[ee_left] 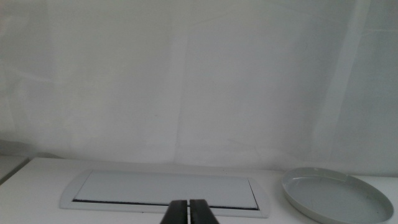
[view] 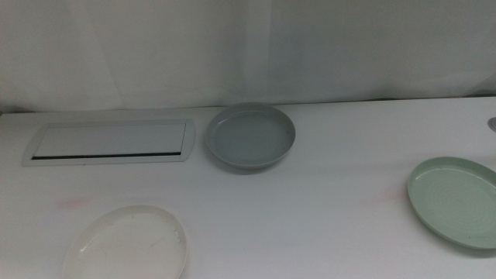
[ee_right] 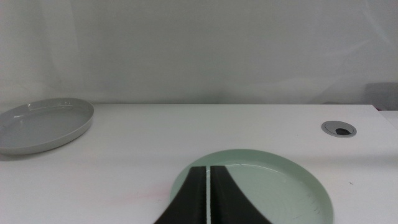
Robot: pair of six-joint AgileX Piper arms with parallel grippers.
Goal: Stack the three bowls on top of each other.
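Observation:
The grey-blue bowl [view: 250, 136] sits at the back middle of the table; it also shows in the left wrist view [ee_left: 339, 198] and the right wrist view [ee_right: 42, 125]. The cream-white bowl [view: 128, 243] lies at the front left. The pale mint green bowl [view: 456, 201] lies at the right, and the right wrist view shows it [ee_right: 273, 190] just beyond my right gripper [ee_right: 208, 186], whose jaws are shut and empty. My left gripper [ee_left: 188, 210] is shut and empty, facing the white panel. Neither arm shows in the middle view.
A flat white rectangular panel with a dark slot [view: 111, 142] lies at the back left, also in the left wrist view [ee_left: 168, 190]. A small round grey grommet [ee_right: 339, 128] sits at the far right of the table. A white curtain [view: 248, 46] hangs behind.

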